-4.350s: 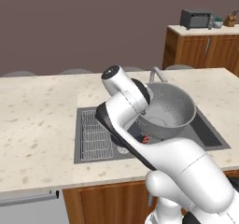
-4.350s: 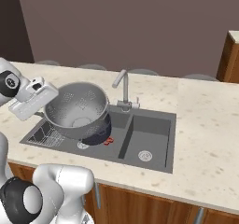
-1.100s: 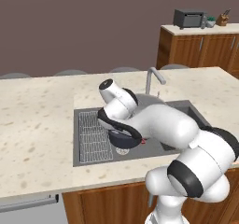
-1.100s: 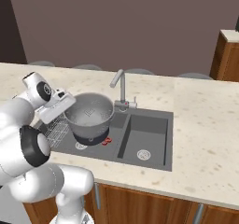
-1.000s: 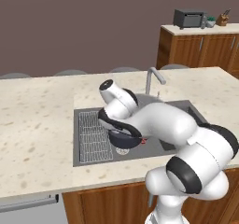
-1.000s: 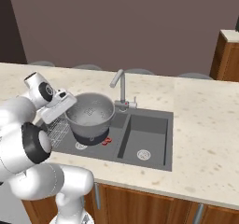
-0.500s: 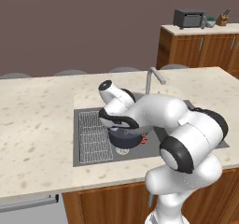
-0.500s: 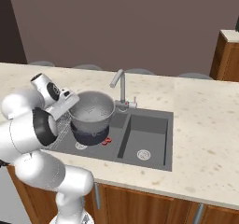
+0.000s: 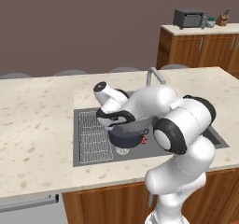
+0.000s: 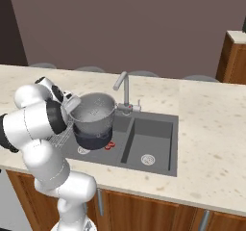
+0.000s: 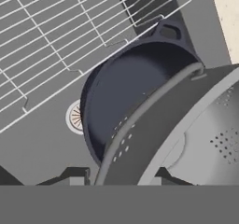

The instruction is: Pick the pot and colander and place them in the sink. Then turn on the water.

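Colander [image 10: 94,110] pinched by its rim in the part-closed hand [image 11: 119,178], tilted low over the pot [image 11: 135,85] already sitting in the left basin of the sink [image 10: 163,148], presumably for nesting inside.

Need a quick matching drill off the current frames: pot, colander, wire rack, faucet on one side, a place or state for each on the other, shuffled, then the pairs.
Column 1:
1. pot
2. colander
3. wire rack
4. faucet

Column 2:
A. stands at the back edge of the sink, no water running
B. lies in the left side of the sink, beside the pot
C. dark, sitting in the sink's left basin near the drain
D. pale and perforated, held tilted by its rim in the gripper, over the pot

Pairs: 1-C, 2-D, 3-B, 4-A
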Robot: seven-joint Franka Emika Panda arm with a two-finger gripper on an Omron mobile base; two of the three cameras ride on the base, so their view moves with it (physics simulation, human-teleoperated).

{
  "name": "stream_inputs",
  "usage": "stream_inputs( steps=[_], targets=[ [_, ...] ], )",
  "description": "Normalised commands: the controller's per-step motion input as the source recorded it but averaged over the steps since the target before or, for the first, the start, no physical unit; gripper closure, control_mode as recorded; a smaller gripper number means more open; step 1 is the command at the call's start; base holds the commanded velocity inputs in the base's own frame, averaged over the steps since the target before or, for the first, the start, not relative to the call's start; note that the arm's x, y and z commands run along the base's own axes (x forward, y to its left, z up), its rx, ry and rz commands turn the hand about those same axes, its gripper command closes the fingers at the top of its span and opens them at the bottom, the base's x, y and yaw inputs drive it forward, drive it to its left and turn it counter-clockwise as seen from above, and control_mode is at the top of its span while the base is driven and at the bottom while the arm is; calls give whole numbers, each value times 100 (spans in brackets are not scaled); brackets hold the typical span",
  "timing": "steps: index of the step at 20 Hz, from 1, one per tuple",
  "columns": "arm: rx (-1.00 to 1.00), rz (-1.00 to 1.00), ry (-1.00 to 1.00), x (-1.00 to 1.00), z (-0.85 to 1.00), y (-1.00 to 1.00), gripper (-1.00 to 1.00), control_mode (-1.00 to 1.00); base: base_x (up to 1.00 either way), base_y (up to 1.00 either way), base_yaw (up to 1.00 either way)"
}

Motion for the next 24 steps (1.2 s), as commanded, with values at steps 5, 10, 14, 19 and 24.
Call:
stream_inputs(
  steps=[5, 10, 14, 19, 24],
  targets=[
    [0, 4, 0, 8, -20, 0, 100, -100, 0, 0, 0],
    [0, 1, -1, 0, 0, 0, 100, -100, 0, 0, 0],
    [0, 3, -13, -1, 2, 9, 100, -100, 0, 0, 0],
    [0, 4, -21, 0, 4, 7, 100, -100, 0, 0, 0],
    [0, 3, -3, 0, -8, 10, 100, -100, 0, 0, 0]
  ],
)
